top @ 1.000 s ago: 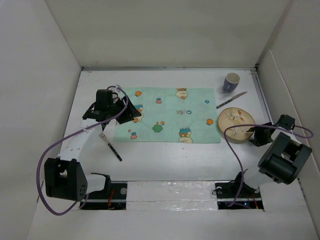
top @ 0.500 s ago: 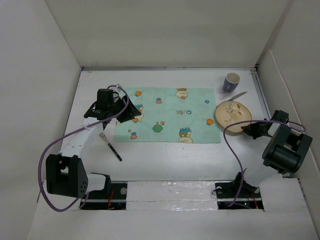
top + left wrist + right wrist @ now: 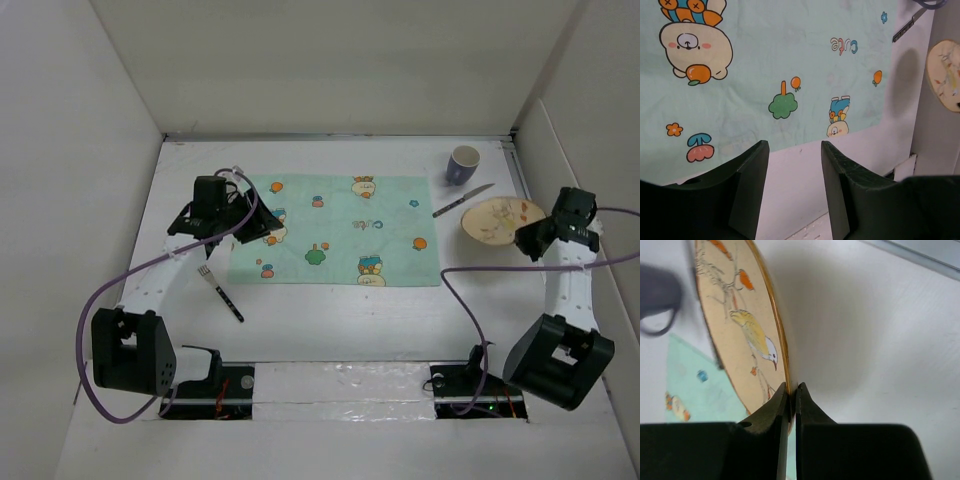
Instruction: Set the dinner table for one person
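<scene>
The right fingers [image 3: 791,389] pinch the thin rim of the plate [image 3: 740,325], so it hangs tipped up and looks lifted off the white tabletop [image 3: 340,320]. The knife [image 3: 463,200] lies just past the plate from those fingers. I think this edge grip is for carrying the plate over to the green mat [image 3: 340,230]. The left fingers [image 3: 794,150] are spread with nothing between them, raised over the mat's left edge, maybe ready to keep it flat. The tabletop lies under both pairs of fingers.
</scene>
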You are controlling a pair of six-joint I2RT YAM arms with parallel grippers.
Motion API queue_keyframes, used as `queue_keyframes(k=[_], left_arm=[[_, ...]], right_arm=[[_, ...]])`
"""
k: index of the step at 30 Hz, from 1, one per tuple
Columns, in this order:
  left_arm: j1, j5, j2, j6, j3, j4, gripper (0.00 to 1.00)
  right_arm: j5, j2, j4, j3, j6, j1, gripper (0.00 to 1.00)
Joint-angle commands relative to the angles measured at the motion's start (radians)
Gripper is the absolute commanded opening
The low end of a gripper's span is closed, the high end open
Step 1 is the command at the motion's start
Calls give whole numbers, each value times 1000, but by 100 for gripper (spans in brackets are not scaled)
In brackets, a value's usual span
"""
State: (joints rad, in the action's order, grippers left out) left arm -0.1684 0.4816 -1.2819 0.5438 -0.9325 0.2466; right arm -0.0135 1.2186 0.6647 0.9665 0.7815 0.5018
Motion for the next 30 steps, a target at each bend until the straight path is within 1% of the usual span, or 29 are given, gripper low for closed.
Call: queue_keyframes(k=[1,2,4,5,6,7,8,9,10,11,12,13,14,15,18,20,24,30], left_arm=[[0,-12,9,-2,-83,8,42],[0,-20,16,-2,-83,20,42],[0,-44,21,-8,-132,25,40],[0,-54,16,-11,-147,40,39],[0,-67,15,-16,-163,49,33],[0,-89,15,-27,-195,57,28],[0,-97,13,-31,-210,69,23],[0,-107,13,-41,-227,74,11],[0,-133,10,-48,-262,83,4],[0,-153,9,-62,-284,104,0],[0,-167,7,-70,-302,114,0],[0,-191,7,-73,-333,121,0],[0,-199,10,-74,-342,126,0],[0,-201,10,-76,-351,128,0],[0,-187,13,-71,-342,120,0],[0,-176,16,-65,-324,106,0],[0,-176,27,-61,-284,97,1],[0,-182,18,-68,-276,100,2]], right_arm=[[113,-82,-71,176,-13,-127,0],[162,-85,-71,199,-19,-214,0],[193,-79,-76,241,-31,-325,0],[217,-73,-83,244,-34,-436,0],[243,-68,-109,233,-27,-489,0],[283,-42,-185,218,-21,-534,0],[366,-27,-238,181,-16,-574,0],[395,-7,-294,163,2,-653,0],[415,48,-383,155,10,-686,0],[443,83,-419,162,12,-713,0],[469,122,-450,176,-2,-755,0],[490,160,-471,201,-16,-772,0],[501,235,-481,227,-24,-789,0],[509,271,-482,280,-45,-801,0],[546,393,-501,339,-53,-821,0],[599,452,-543,340,-45,-821,0],[639,591,-609,337,-34,-830,0],[644,642,-628,347,-24,-853,0]])
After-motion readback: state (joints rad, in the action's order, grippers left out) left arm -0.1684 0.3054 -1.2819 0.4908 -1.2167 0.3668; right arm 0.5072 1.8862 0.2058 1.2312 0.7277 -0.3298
